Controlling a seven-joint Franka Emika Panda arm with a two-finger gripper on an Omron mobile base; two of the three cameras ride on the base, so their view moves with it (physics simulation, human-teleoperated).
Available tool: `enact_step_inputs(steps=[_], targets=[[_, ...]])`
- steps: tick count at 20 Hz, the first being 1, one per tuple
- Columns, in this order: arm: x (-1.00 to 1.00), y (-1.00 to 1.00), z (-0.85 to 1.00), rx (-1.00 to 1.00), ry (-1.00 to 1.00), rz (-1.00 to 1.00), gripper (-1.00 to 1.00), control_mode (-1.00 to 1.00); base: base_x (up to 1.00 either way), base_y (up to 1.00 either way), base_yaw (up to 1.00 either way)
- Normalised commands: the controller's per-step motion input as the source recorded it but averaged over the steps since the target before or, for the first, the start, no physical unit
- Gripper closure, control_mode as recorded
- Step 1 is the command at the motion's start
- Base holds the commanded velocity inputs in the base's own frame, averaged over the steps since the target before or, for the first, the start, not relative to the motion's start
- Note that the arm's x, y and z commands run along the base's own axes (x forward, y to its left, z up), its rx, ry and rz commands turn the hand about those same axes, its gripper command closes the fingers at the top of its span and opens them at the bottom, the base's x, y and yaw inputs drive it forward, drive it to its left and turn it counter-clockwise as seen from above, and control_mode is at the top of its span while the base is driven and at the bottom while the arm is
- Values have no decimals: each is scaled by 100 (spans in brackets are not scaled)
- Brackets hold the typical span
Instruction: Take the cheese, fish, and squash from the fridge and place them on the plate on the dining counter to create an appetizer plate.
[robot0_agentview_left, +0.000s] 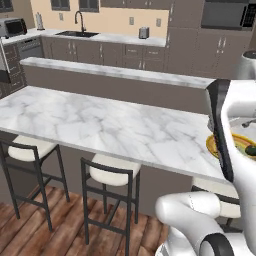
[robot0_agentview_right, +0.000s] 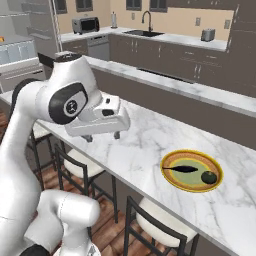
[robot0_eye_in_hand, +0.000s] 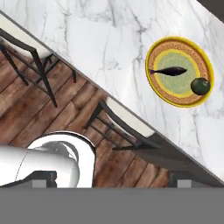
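You will find no readable writing or brand mark anywhere; the only mark is a small round emblem on the dark joint of the arm in the right base view, too small to make out. The arm rises from the base, bends at that joint and reaches out level over the near edge of the tabletop (robot0_agentview_right: 150, 135), the hand lying roughly horizontal above the marble. The pincer (robot0_agentview_right: 118, 134) shows as two short dark tips under the hand; you can tell that its fingers stand apart, since in the hand view two small grey stubs sit far apart at the bottom. From the hand view you look down on the plate (robot0_eye_in_hand: 158, 91), which rests on the tabletop about midway between its front and back edges, clear of the hand. The fish (robot0_eye_in_hand: 170, 71) lies across the plate's green centre, tail toward the rim. The squash (robot0_eye_in_hand: 201, 86) sits on the plate beside the fish's head, close to it but apart from it. Stools (robot0_agentview_right: 80, 167) with white seats stand tucked under the front edge, over a wooden floor (robot0_eye_in_hand: 48, 122).
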Motion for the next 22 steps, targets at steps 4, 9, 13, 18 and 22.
enact_step_inputs(steps=[4,9,13,18,22], targets=[[-100,32,0,33,-27,-4,-100,-100,0,0,0],[-50,33,13,16,-48,-5,-100,-100,0,0,0],[0,35,0,-1,-59,-1,-100,-100,0,0,0],[0,28,0,-4,-21,-15,-100,-100,0,0,0],[0,1,0,0,0,-5,-100,100,0,0,0]])
